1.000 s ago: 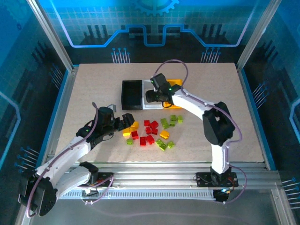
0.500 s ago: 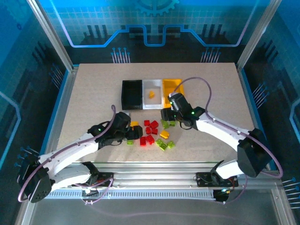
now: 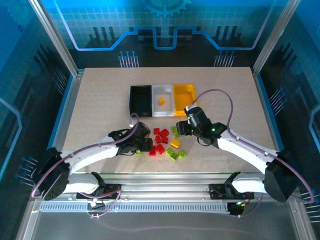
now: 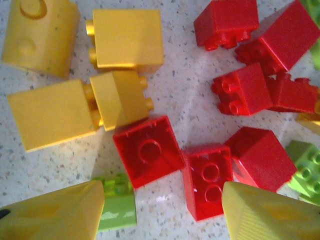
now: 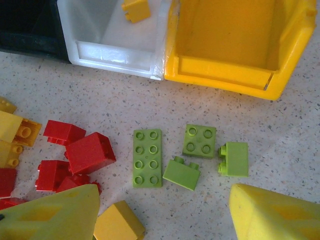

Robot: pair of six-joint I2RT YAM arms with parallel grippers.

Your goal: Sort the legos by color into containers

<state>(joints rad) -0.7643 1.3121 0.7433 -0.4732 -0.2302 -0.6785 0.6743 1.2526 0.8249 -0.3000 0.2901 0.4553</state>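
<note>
Both arms have swung in over the legos on the table. Left hand, open, straddles red legos beside yellow legos. Right hand, open, hovers above green legos, near the black bin, white bin and yellow bin.

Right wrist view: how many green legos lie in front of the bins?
4. A long eight-stud brick, a square four-stud brick right of it, a small brick just below those two, and a tipped brick farthest right. Others may be hidden beneath the hand's fingers.
</note>
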